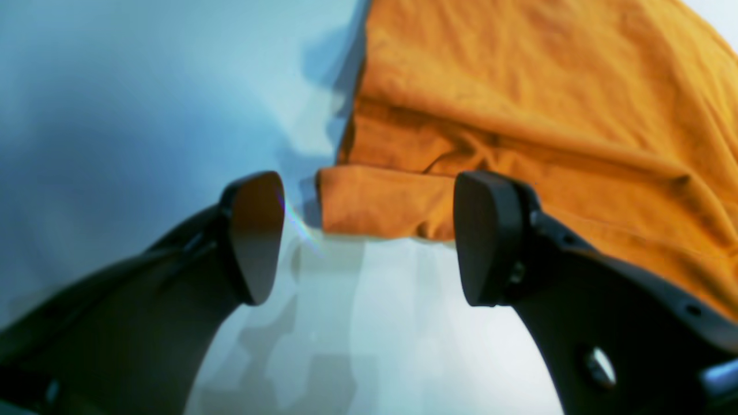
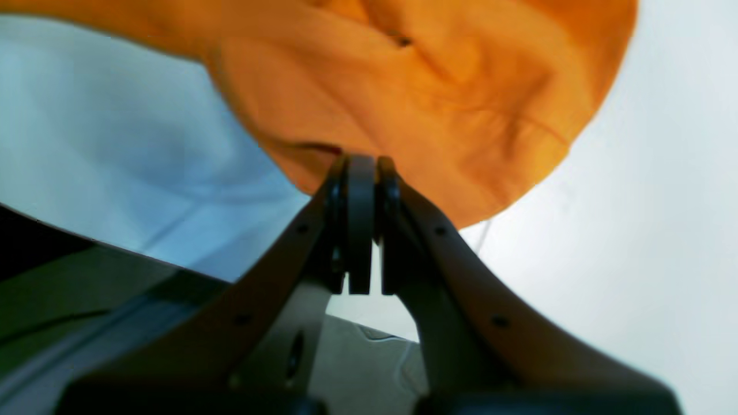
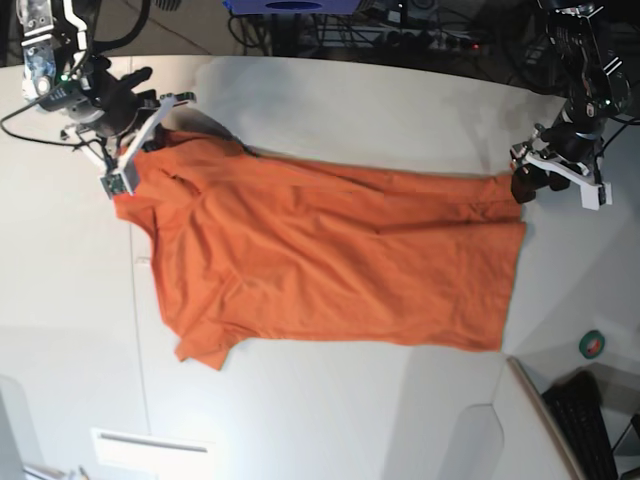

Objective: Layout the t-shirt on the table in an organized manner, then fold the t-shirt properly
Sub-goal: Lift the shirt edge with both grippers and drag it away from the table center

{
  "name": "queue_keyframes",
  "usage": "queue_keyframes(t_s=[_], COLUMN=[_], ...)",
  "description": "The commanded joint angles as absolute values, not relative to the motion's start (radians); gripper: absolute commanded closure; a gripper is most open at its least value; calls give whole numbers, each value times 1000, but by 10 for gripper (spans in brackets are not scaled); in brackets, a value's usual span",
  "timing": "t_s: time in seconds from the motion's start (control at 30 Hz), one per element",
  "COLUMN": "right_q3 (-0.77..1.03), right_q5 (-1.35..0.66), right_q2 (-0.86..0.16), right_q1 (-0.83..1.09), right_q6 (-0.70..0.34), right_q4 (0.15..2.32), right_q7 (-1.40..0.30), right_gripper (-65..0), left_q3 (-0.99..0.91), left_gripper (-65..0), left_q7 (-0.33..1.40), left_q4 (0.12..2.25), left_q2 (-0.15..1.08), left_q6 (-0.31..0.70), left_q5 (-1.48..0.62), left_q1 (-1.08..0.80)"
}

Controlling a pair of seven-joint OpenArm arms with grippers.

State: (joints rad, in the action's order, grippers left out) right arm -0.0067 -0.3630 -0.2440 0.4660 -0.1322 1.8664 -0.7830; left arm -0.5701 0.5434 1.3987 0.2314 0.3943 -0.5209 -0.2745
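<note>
While the shirt lies spread on the table, both arms sit at its ends.
Right gripper is clamped on a shirt edge; left gripper gapes wide at the hem corner, holding nothing.

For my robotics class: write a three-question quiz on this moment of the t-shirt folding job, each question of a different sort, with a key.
1. True or false: the left gripper is clamped on the t-shirt.
2. Multiple choice: the right gripper is A) open above bare table, B) shut on the t-shirt, C) out of view.
3. Short answer: how does the t-shirt lie on the table?

Key
1. False: its jaws stand open, just short of a folded corner of the cloth.
2. B: the jaws pinch an edge of the orange cloth.
3. Spread out almost flat, lengthwise between the two arms, with some wrinkles and a corner turned over near the left gripper.
</note>
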Motion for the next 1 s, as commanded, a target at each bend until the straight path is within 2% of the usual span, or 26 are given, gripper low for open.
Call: queue_keyframes(t_s=[0.0, 0.27, 0.4, 0.67, 0.97], right_q3=[-4, -4, -4, -5, -5], right_q5=[-369, -367, -364, -364, -369], right_q2=[-252, -254, -288, -315, -294], right_q1=[489, 538, 535, 519, 504], right_q6=[-136, -136, -136, -136, -136], right_q4=[1882, 1837, 1796, 1787, 1790], right_q7=[-776, -776, -806, -880, -883], right_gripper=[0, 0, 0, 0, 0], left_q3=[-575, -575, -575, -575, -565], left_gripper=[-439, -439, -439, -439, -439], left_q7=[527, 529, 529, 529, 529], left_q4=[1417, 1503, 1538, 1535, 1498], left_q2=[245, 243, 243, 202, 173], left_q6=[400, 400, 400, 400, 400], left_q5=[-536, -538, -538, -538, -533], left_q1=[-280, -314, -337, -349, -358])
